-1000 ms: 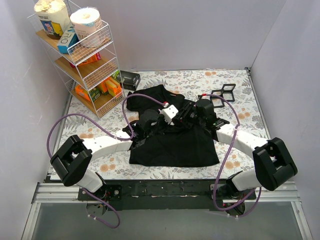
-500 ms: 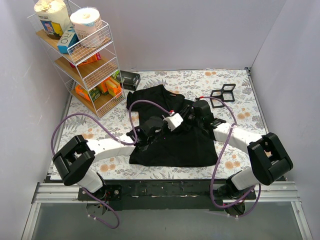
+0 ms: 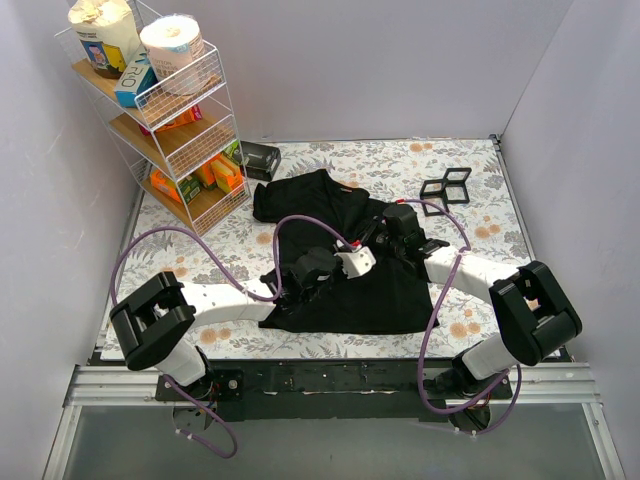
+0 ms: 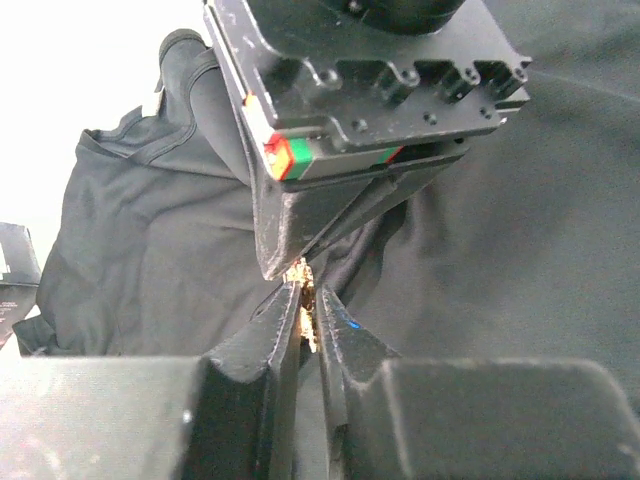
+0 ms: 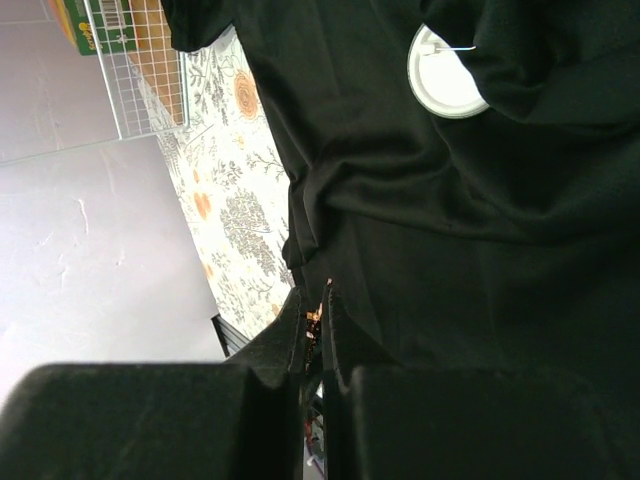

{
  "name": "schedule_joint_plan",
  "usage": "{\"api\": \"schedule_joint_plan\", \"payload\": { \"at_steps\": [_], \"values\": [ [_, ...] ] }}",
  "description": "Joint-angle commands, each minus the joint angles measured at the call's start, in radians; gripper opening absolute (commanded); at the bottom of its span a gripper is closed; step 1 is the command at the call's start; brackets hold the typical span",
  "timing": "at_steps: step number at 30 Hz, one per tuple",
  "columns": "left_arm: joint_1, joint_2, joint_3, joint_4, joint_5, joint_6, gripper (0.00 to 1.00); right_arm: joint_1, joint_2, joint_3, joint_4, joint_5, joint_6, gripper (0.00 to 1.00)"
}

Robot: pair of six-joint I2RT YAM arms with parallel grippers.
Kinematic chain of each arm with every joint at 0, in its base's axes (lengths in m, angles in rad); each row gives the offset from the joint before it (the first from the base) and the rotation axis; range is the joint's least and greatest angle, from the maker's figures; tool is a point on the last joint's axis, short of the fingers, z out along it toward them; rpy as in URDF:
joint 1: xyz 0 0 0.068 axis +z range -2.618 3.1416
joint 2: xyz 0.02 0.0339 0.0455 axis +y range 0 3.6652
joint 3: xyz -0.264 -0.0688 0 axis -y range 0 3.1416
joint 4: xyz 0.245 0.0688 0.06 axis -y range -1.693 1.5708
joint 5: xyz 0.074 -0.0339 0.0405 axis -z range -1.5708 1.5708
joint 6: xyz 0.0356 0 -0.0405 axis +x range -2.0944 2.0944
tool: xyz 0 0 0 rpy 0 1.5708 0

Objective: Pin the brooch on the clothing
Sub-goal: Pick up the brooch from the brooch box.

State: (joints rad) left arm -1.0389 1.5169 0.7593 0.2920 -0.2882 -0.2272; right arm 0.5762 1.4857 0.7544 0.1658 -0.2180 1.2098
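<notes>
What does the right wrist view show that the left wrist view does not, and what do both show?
Only the right wrist view shows the round silvery-white brooch, the wire shelf rack and the flowered table cover. Only the left wrist view shows the right pincer from outside, its tip close to the left pincer. Both show the black T-shirt and pincer jaws nearly closed.

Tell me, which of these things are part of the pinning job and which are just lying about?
Part of the job: black T-shirt; round pale brooch lying on it.
Just lying about: wire shelf rack with groceries; paper roll; black square frames; small black box.
</notes>
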Motion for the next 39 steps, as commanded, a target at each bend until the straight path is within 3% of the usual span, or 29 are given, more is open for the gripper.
{"api": "schedule_joint_plan", "payload": {
  "at_steps": [1,9,10,15,22,28,33,37,39],
  "values": [
    [-0.030,-0.003,-0.005,0.056,0.044,0.008,0.14,0.008,0.004,0.005,0.074,-0.026,0.019,0.01],
    [-0.032,0.000,0.006,0.032,0.066,-0.007,0.55,0.007,0.005,-0.023,0.101,-0.044,0.020,0.01],
    [-0.032,-0.001,0.008,0.030,0.067,-0.020,0.68,0.008,0.004,-0.024,0.101,-0.041,0.019,0.01],
    [-0.029,-0.049,0.006,0.053,0.078,-0.061,0.98,-0.012,-0.043,-0.032,0.093,-0.005,-0.033,0.01],
    [0.034,-0.174,0.038,-0.002,0.208,-0.199,0.98,-0.094,-0.140,-0.070,0.151,-0.010,-0.127,0.01],
    [0.299,-0.215,0.133,-0.051,0.548,-0.504,0.98,-0.160,-0.173,-0.075,0.287,-0.167,-0.272,0.01],
    [0.489,-0.161,0.199,-0.054,0.829,-0.687,0.98,-0.164,-0.229,-0.027,0.282,-0.219,-0.426,0.01],
    [0.576,-0.113,0.204,0.092,1.149,-0.884,0.98,-0.164,-0.268,-0.010,0.311,-0.294,-0.515,0.01],
    [0.596,-0.083,0.201,0.159,1.228,-0.946,0.98,-0.164,-0.281,-0.004,0.327,-0.340,-0.539,0.01]
  ]
}}
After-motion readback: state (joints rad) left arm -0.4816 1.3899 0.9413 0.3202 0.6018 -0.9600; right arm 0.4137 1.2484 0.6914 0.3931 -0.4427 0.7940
